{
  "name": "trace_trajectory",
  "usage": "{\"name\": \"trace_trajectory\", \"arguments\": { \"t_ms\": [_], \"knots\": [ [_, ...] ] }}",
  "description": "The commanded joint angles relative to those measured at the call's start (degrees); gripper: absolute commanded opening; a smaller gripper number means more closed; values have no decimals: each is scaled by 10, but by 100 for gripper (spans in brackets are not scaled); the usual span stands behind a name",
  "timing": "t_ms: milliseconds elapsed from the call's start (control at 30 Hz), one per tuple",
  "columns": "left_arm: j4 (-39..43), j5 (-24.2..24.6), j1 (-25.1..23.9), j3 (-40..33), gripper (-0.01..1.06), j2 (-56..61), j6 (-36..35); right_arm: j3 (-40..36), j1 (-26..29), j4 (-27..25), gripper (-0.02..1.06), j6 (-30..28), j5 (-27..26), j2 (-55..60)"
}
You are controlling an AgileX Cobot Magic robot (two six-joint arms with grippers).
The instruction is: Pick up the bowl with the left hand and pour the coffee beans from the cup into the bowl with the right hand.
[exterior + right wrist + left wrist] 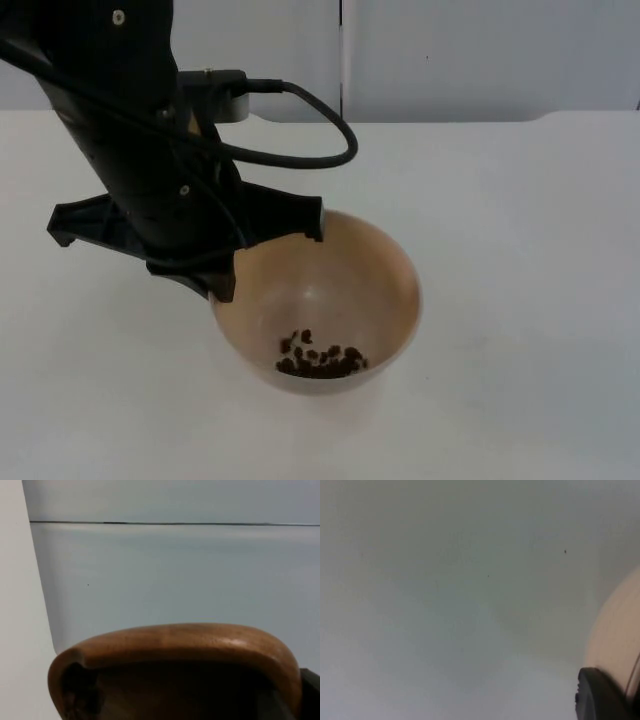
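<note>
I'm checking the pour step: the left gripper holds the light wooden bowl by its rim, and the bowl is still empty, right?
Not quite. The left gripper does hold the light wooden bowl by its rim, but the bowl is not empty: the top view shows a small heap of dark coffee beans at its bottom.

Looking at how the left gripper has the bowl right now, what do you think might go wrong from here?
1. The left gripper grips the bowl by its rim on one side, so the bowl could slip or swing.
2. The coffee beans lie at the bottom of the bowl; a tilt might spill them onto the table.
3. The right gripper carries the wooden cup pointing at the partition wall; any leftover beans could miss the bowl.
</note>
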State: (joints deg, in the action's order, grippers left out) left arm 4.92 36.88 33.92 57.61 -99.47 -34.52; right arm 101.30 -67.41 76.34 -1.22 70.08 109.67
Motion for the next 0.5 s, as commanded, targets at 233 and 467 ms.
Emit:
{"name": "trace_trajectory", "arguments": {
  "t_ms": [233, 467],
  "knots": [
    [-5, -1, 2, -2, 0, 6, -4, 2, -5, -52, 0, -7, -1, -3],
    [-8, 0, 2, -2, 0, 6, -4, 2, 6, -105, 0, -9, -1, -13]
  ]
}}
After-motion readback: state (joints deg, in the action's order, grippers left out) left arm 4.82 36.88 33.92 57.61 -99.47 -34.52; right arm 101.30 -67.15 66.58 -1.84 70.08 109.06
